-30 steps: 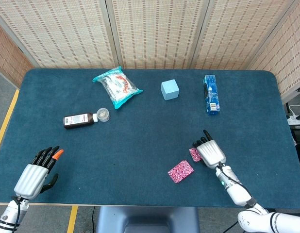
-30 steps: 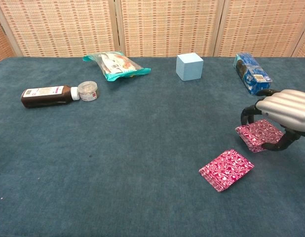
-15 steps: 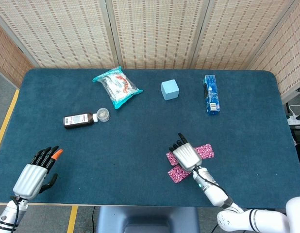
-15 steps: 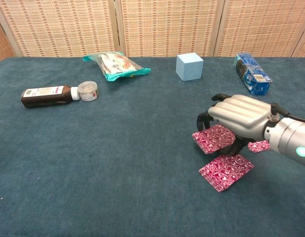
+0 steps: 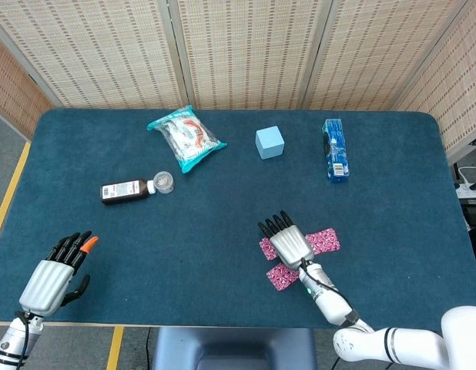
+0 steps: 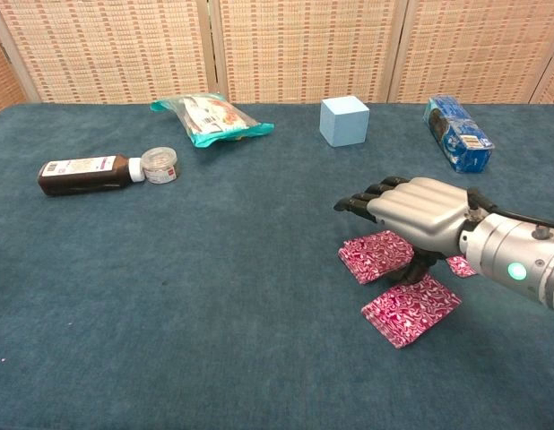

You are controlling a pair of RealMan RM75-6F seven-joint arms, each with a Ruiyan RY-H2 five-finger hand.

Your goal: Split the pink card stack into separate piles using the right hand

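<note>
Three lots of pink patterned cards lie on the blue table. One pile (image 6: 411, 307) (image 5: 281, 277) sits nearest me. A second pile (image 6: 376, 255) (image 5: 266, 248) lies just under my right hand (image 6: 411, 210) (image 5: 289, 243), whose fingers stretch out flat above it, off the cards. A third lot (image 6: 458, 265) (image 5: 325, 240) pokes out to the right from behind the hand. My left hand (image 5: 57, 274) rests at the table's near left corner, fingers spread, holding nothing; only the head view shows it.
A brown bottle (image 5: 126, 190) lies on its side beside a small clear jar (image 5: 163, 182). At the back are a teal snack bag (image 5: 186, 137), a light blue cube (image 5: 269, 142) and a blue packet (image 5: 335, 149).
My right hand moved left from the rightmost cards, carrying some of them, and set them down as a new pile. Its fingers have straightened out. The left hand has not moved.
</note>
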